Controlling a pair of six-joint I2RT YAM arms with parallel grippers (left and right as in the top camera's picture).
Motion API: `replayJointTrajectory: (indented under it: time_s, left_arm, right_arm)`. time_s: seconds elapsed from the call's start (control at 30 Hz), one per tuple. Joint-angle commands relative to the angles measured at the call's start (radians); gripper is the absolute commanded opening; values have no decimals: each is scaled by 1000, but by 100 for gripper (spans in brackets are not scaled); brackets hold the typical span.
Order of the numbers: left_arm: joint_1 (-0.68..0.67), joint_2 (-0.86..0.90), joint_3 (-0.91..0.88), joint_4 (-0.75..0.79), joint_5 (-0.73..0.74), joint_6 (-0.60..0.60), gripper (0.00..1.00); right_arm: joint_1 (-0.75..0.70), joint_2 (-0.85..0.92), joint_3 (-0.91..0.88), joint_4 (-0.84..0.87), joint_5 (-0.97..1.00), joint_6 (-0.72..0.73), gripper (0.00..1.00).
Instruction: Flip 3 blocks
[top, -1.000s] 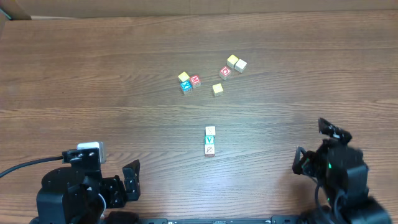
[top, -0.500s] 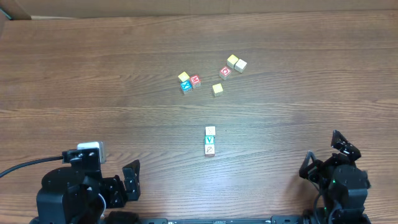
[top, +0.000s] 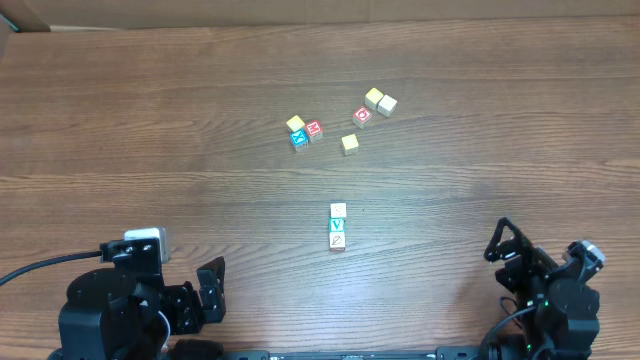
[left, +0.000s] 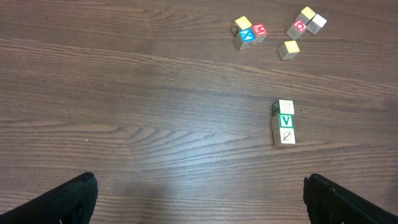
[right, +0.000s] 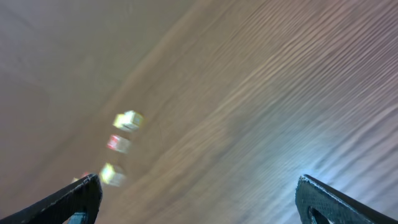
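Observation:
The three blocks (top: 338, 226) lie in a short row touching each other at mid-table; the middle one shows a green V, the near one a red-brown mark. The left wrist view has the same blocks (left: 284, 122) to the right of centre. My left gripper (top: 208, 287) rests at the near left edge, open and empty, far from them. In its own view the left gripper (left: 199, 182) has only bare wood between its fingers. My right gripper (top: 508, 250) sits at the near right, open and empty. The right gripper (right: 198, 182) frames blurred tabletop.
Further back lie loose cubes: a yellow-topped cube (top: 296, 124), a blue cube (top: 299, 139) and a red cube (top: 314, 130) together, a lone yellow cube (top: 349, 143), and a red cube (top: 362, 116) beside a yellow and cream pair (top: 380, 101). Blurred cubes (right: 118, 143) show in the right wrist view.
The right arm has drawn back toward the near edge and turned, its gripper staying open. The left arm and all the blocks are where they were.

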Motion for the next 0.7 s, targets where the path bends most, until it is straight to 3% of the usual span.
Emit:
replayJointTrajectory:
  time_s: [0.0,0.2,0.37,0.67]
  left_arm:
    - [-8,-7,13,0,-6,-7,100]
    - [-8,-7,13,0,-6,-7,100]
    - [-8,-7,13,0,-6,-7,100]
    - [-8,-7,13,0,-6,-7,100]
  right_arm:
    - [-5,-51,-31,7,26,-148,100]
    - [-5,-76,-106,81,-77,-384,100]
    - [-5,-76,-140,40,1,-525,100]
    - [-4,-76,-206,4,-7,-497,100]
